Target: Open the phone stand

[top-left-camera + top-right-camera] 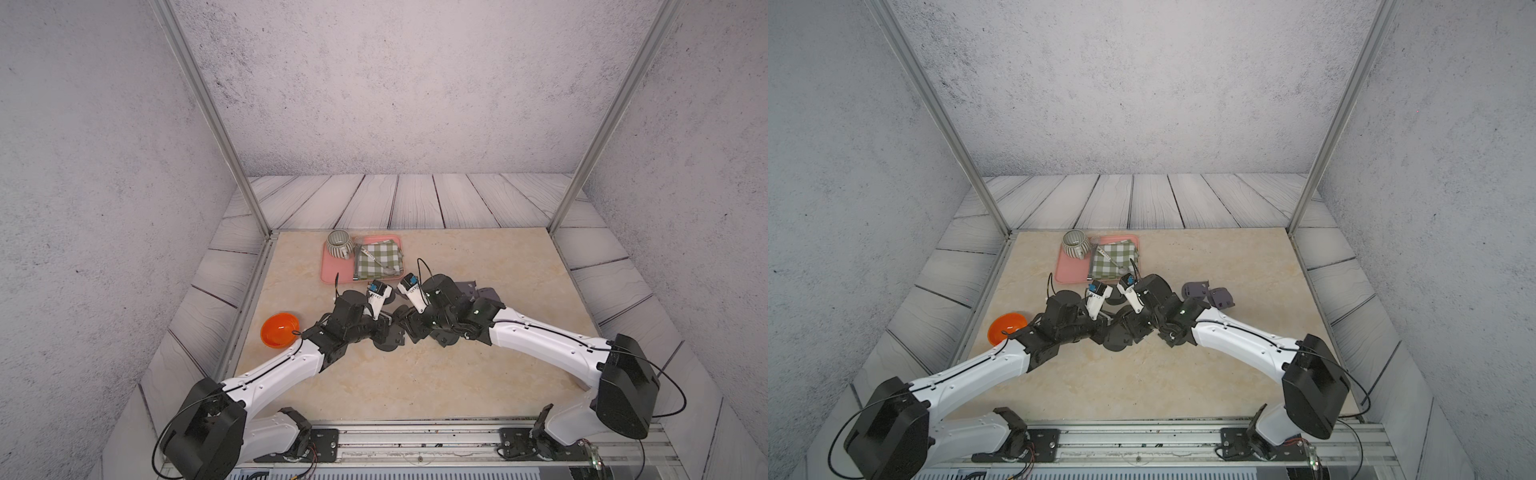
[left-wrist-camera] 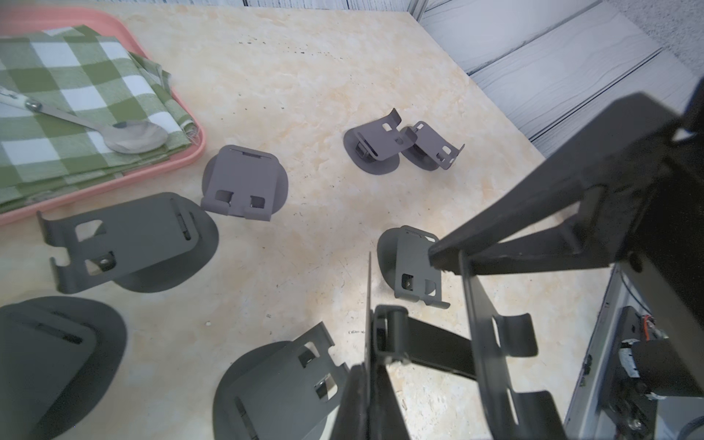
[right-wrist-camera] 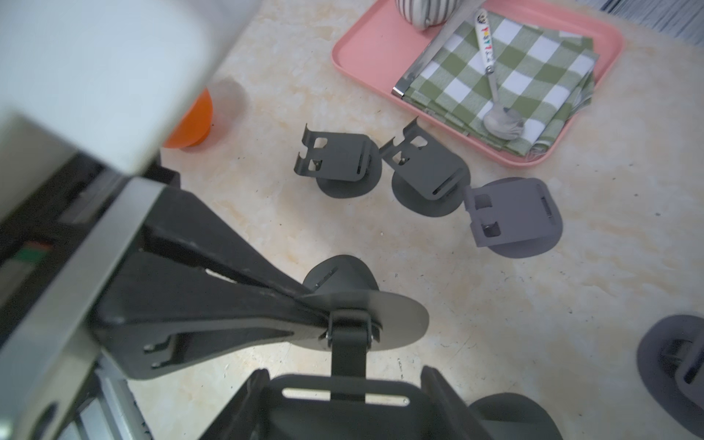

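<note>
A dark grey phone stand (image 1: 388, 338) hangs above the table's middle, held between both grippers. In the left wrist view my left gripper (image 2: 365, 371) is shut on the thin edge of the stand's round base, and the hinge arm (image 2: 434, 346) runs across to the cradle plate (image 2: 491, 343). In the right wrist view my right gripper (image 3: 344, 381) has a finger pressed against each side of the cradle plate (image 3: 343, 415). The base disc (image 3: 396, 316) stands away from the cradle on the hinge arm. Both top views show the two wrists meeting over the stand (image 1: 1115, 334).
Several more phone stands rest on the table near the held one (image 2: 244, 183) (image 2: 129, 240) (image 2: 375, 148) (image 3: 339, 164) (image 3: 510, 213). A pink tray (image 1: 328, 270) at the back holds a striped cup (image 1: 338, 243), a checked cloth (image 1: 376, 259) and a spoon. An orange bowl (image 1: 279, 329) sits at the left.
</note>
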